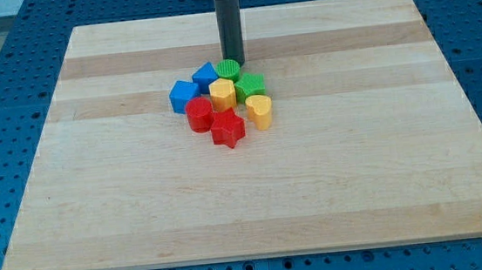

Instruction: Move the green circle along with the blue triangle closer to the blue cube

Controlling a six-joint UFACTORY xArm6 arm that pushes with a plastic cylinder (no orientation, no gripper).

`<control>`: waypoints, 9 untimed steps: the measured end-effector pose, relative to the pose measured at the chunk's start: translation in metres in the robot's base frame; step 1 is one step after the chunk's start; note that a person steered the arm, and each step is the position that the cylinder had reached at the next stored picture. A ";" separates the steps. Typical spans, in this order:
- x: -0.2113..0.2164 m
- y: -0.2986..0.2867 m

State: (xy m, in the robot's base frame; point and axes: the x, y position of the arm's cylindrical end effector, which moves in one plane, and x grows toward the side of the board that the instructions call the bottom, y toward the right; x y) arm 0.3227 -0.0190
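On the wooden bench (358, 168) my tip (235, 62) stands just above the green circle (228, 68), at the top of a tight cluster of blocks. The blue triangle (206, 75) sits beside the circle to the view's left, the blue cube (183, 95) lower left of it. Below lie a yellow hexagon (222, 94), green star (250, 85), yellow heart (260, 111), red cylinder (200, 114) and red star (228, 129).

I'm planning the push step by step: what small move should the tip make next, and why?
Probably a short push toward the view's bottom-left: my tip sits just above the green circle, which touches the blue triangle; the blue cube lies just beyond.
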 end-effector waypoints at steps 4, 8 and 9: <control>0.001 -0.003; 0.003 -0.004; 0.002 -0.008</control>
